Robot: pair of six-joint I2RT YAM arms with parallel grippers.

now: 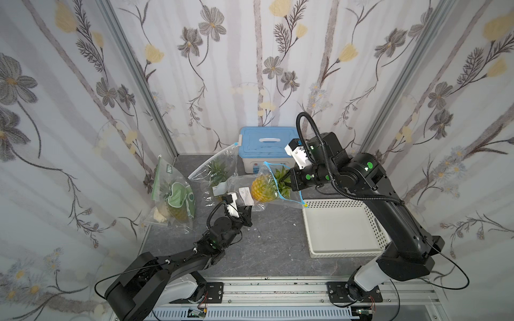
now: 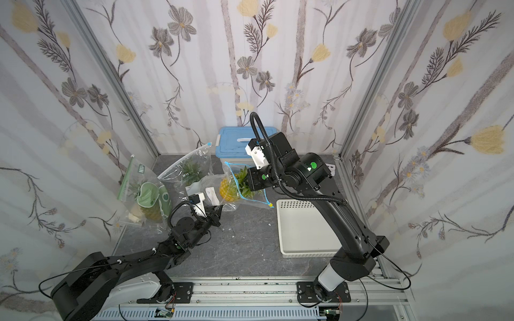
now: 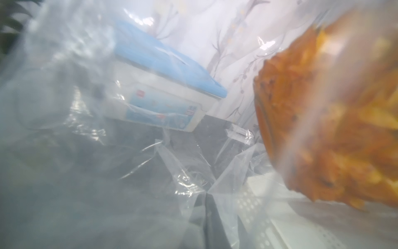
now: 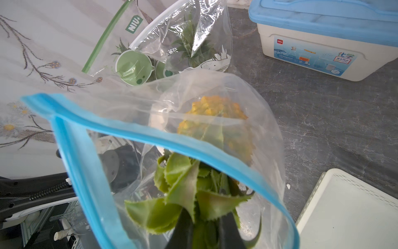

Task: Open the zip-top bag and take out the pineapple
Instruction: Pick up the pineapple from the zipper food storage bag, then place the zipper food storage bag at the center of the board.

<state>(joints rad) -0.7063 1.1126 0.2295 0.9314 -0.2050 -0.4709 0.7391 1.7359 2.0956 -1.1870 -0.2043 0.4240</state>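
Note:
The clear zip-top bag [image 1: 239,191] with a blue zip rim [image 4: 150,133] hangs above the table, its mouth open toward my right arm. The yellow pineapple [image 1: 262,189] [image 2: 228,190] lies in the mouth, its body inside and its green crown [image 4: 185,187] sticking out past the rim. My right gripper [image 1: 289,180] [image 4: 202,226] is shut on the crown leaves. My left gripper [image 1: 249,211] [image 3: 206,194] is shut on the bag's bottom end, pinching the plastic [image 3: 226,172]. The left wrist view shows the pineapple [image 3: 323,107] blurred through the film.
A blue-lidded white box [image 1: 267,147] stands at the back. A white perforated basket [image 1: 342,228] sits on the right, under my right arm. Two more bags holding pineapples, one green-printed [image 1: 173,194] and one clear [image 1: 217,169], lean at the back left.

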